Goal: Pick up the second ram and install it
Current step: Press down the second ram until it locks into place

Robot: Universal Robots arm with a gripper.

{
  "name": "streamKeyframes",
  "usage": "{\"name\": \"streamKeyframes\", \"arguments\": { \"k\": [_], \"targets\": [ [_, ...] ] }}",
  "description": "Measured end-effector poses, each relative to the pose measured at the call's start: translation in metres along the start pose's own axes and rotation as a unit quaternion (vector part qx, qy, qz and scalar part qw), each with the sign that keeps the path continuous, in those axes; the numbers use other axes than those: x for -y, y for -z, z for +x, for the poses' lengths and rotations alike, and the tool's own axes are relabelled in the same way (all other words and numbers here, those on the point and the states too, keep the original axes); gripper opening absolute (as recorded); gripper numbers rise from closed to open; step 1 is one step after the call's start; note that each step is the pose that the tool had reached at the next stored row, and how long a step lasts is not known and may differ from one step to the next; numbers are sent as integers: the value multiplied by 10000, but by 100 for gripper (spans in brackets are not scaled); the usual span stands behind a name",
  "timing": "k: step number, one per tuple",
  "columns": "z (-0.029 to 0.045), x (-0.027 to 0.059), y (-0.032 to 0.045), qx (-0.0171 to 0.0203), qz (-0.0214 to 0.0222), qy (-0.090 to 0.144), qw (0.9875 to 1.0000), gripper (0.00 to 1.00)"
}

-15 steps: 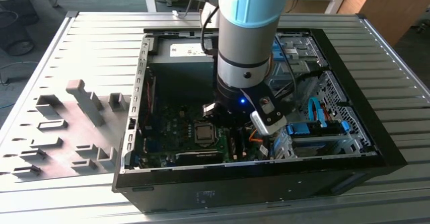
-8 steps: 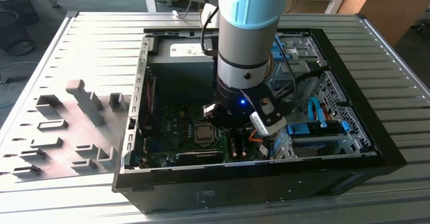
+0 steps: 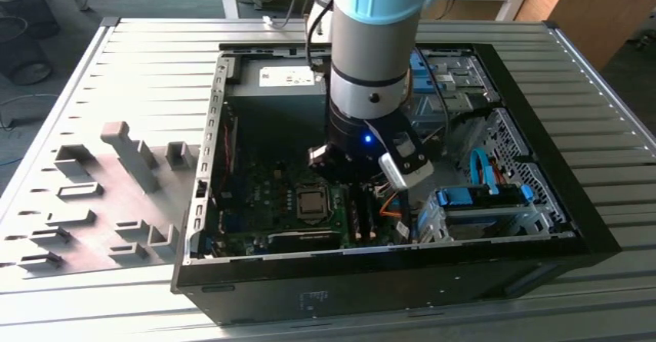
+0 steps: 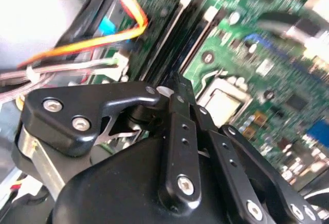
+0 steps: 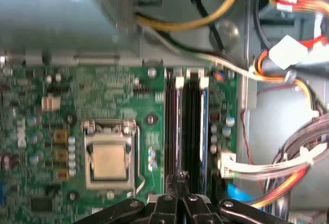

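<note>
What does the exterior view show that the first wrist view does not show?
Exterior view alone: the whole open PC case on the slatted metal table, the grey holder blocks at the exterior view's left, and the arm reaching down into the case. First wrist view alone: the bundled wires and the white connector close up. Both: the green motherboard, the silver processor and the memory slots under the gripper.
</note>
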State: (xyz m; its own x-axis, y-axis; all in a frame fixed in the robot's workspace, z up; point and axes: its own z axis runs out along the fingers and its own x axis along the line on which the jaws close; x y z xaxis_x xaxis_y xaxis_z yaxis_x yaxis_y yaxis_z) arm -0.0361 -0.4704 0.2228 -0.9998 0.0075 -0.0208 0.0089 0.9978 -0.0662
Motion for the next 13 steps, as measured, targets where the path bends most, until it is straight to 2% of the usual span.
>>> {"name": "streamKeyframes", "arguments": {
  "k": [2, 3, 10, 13],
  "targets": [
    [0, -49, 12, 0, 3, 0, 10000, 11],
    [-1, -49, 42, 0, 4, 1, 10000, 11],
    [-7, -29, 353, 0, 4, 0, 10000, 11],
    [-8, -26, 400, 0, 3, 0, 10000, 11]
  ]
}}
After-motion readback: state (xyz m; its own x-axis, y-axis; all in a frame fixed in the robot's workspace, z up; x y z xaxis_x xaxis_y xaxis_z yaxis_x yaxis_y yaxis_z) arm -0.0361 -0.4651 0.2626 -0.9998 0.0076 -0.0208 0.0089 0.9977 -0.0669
